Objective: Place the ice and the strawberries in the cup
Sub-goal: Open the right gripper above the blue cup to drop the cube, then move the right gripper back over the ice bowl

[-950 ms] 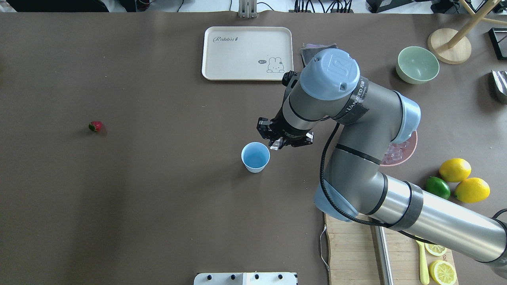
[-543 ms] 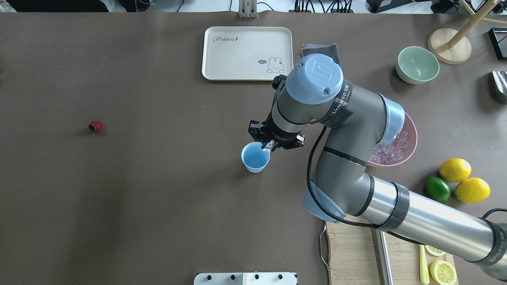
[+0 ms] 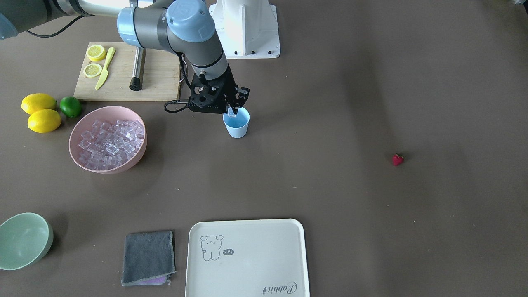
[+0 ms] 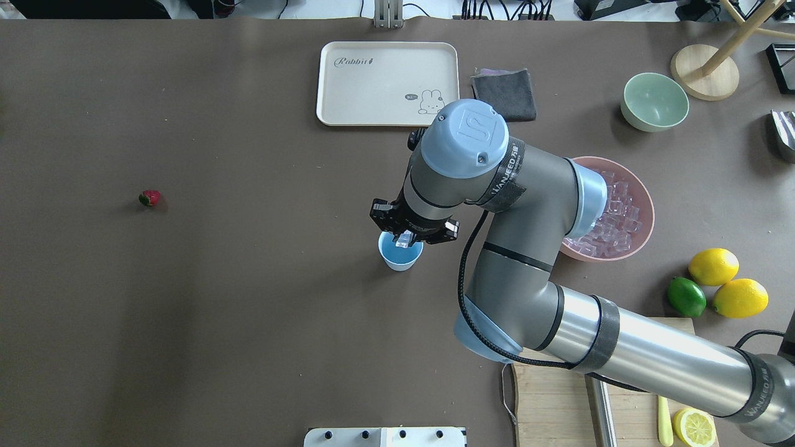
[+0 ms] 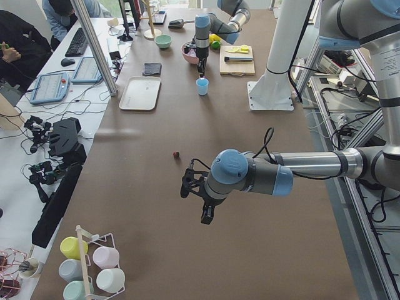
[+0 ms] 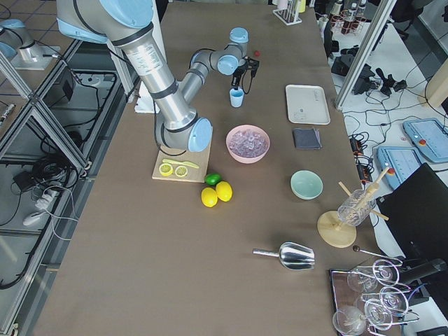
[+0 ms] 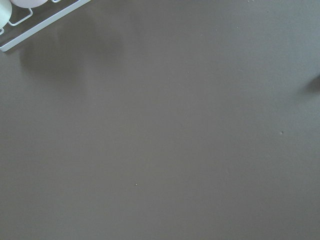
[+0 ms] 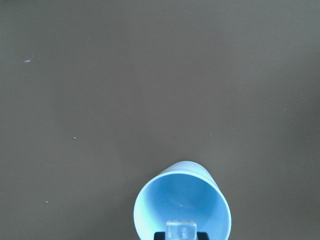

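- The right tool (image 4: 407, 238) hangs directly over the small pale blue plastic cup (image 4: 400, 256). Its two fingers are clamped on one clear glassy ice cube (image 8: 181, 231), held above the cup's open mouth.
- From the right wrist view the cube sits over the opening, and the cup's blue bottom shows beneath it.
- Well off to that tool's right stands a wide pink bowl (image 4: 649, 211) with a heap of clear ice cubes (image 3: 111, 142). From overhead, the right arm's elbow hides part of it.
- The small red strawberry (image 4: 149, 198) lies alone on the brown tabletop (image 4: 248, 323), far out on the tool's left.
- Beyond the tool, away from the robot, are a cream rectangular tray with a rabbit drawing (image 4: 385, 81) and a folded dark grey cloth (image 4: 504, 93) beside it.
- Past the pink bowl are a pale green bowl (image 4: 654, 101), two yellow lemons (image 4: 713, 266) and a green lime (image 4: 686, 295).
- The left tool (image 5: 204, 217) hangs over bare tabletop, far from the cup. I cannot tell whether its fingers are apart or together.
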### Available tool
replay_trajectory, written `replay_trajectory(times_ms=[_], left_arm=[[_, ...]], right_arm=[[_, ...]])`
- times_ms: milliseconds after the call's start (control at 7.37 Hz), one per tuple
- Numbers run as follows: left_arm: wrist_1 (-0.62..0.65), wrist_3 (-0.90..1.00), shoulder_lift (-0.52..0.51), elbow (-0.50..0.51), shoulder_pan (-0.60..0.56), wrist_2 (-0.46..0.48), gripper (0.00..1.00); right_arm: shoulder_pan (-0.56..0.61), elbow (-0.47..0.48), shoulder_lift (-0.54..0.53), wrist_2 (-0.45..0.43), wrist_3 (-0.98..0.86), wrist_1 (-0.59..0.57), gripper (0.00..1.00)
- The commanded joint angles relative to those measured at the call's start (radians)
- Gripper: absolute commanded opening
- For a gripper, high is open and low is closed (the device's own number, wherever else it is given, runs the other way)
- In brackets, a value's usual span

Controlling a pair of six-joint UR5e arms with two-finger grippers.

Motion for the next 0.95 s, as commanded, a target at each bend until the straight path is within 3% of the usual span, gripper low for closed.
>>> replay_trajectory(times_ms=[0,407,815], left_arm=[[0.0,-0.001,0.001,0.001,-0.001,0.0,0.98],[-0.002,-0.001,0.001,-0.001,-0.002,0.0,0.98],[-0.002,-0.001,0.001,-0.005,-0.005,-0.002,0.98]], right_arm=[[-0.003,-0.002,0.003,-0.004,0.01,0.0,0.57],[0.08,0.01,-0.035,0.044,-0.022,-0.009,0.57],[0.231,0.067,-0.21,0.144,-0.279,-0.01,0.57]])
